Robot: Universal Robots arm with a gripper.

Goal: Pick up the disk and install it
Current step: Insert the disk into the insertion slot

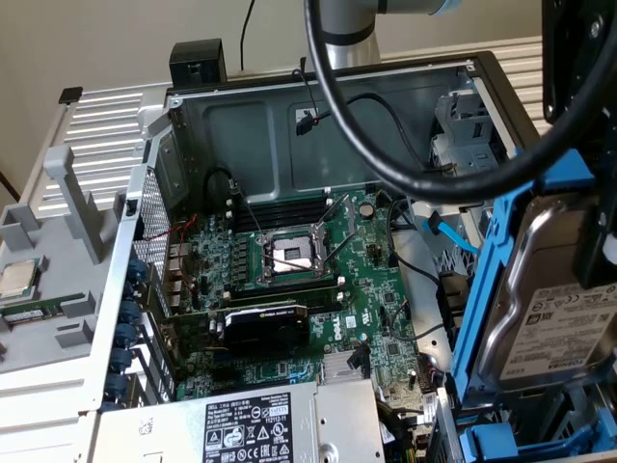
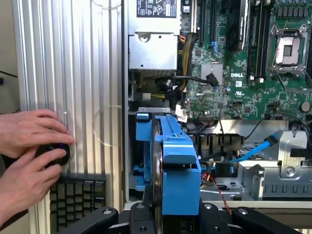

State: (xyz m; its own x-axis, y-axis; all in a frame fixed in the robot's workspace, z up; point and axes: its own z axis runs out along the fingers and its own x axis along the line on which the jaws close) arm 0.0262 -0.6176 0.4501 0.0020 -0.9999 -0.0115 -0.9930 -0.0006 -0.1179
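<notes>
The disk, a silver hard drive with a white label clipped in a blue plastic frame, hangs tilted above the open computer case at the exterior view's right. My gripper is shut on it. In the wrist view its black fingers flank the blue frame, which is seen edge-on with the drive's metal edge beside it. Below the disk lie the case's metal drive bay and a blue cable.
The open case holds a green motherboard with an empty processor socket, a black card and a grey power-supply box. A thick black cable loops overhead. A small silver chip sits outside. A person's hands rest near a keyboard.
</notes>
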